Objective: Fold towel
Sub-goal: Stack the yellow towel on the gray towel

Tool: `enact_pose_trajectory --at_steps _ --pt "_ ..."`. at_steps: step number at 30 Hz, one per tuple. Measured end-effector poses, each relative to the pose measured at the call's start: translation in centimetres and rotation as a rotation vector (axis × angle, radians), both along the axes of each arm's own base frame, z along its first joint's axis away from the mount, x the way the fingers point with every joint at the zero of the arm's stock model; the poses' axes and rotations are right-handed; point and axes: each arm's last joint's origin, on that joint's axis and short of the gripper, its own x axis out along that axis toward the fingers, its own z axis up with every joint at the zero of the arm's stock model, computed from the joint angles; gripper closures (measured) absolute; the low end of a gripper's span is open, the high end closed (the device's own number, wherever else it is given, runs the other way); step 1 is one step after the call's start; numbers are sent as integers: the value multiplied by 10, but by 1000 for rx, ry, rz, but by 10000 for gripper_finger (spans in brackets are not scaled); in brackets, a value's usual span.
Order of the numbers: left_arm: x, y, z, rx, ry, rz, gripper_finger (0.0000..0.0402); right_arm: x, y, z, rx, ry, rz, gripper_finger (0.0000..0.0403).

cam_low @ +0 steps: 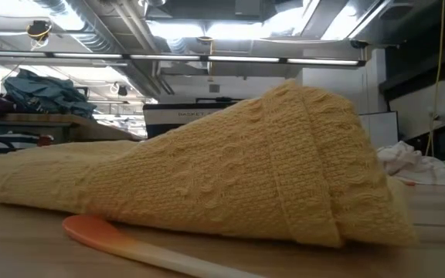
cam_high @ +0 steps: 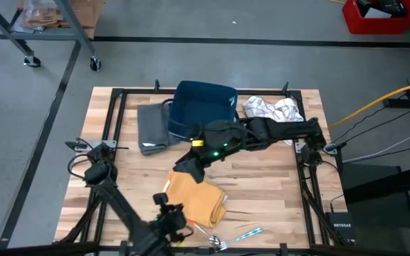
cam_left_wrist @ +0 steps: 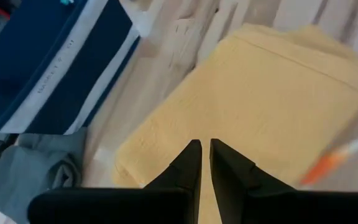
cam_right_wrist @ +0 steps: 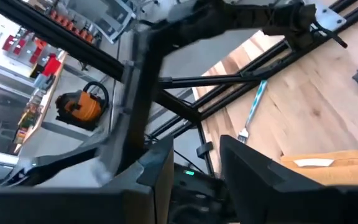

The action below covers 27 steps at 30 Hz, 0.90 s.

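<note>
The yellow towel (cam_high: 196, 199) lies folded in several layers on the wooden table, near its front edge. In the low view the yellow towel (cam_low: 230, 177) fills the picture, its thick folded side to the right. My left gripper (cam_left_wrist: 204, 149) is shut with nothing between its fingers. It hovers over the yellow towel (cam_left_wrist: 260, 106) near the towel's left edge, and in the high view my left gripper (cam_high: 166, 208) shows there too. My right gripper (cam_high: 190, 171) is raised over the towel's far left corner. In its own view my right gripper (cam_right_wrist: 194, 155) is open and holds nothing.
A dark blue bin (cam_high: 202, 107) stands at the far middle. A grey cloth (cam_high: 152, 128) lies left of it and a white patterned cloth (cam_high: 272, 110) right of it. A blue-handled fork lies at the front edge. An orange-and-white utensil (cam_low: 114, 235) lies before the towel.
</note>
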Motion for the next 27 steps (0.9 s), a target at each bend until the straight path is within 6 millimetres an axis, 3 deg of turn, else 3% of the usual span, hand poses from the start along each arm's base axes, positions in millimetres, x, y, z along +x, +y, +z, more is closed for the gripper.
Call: enact_pose_trajectory --at_steps 7,15,20,27 --pt "48 27 -30 -76 17 -28 375 -26 -1 18 -20 4 -67 269" --pt "94 64 -57 -242 66 -143 375 -42 -3 19 -45 81 -155 269" --pt "98 90 -75 -301 193 -131 375 -46 -4 9 -54 189 -169 269" --pt "78 114 -95 -223 422 -92 375 -51 -7 2 -90 276 -204 269"
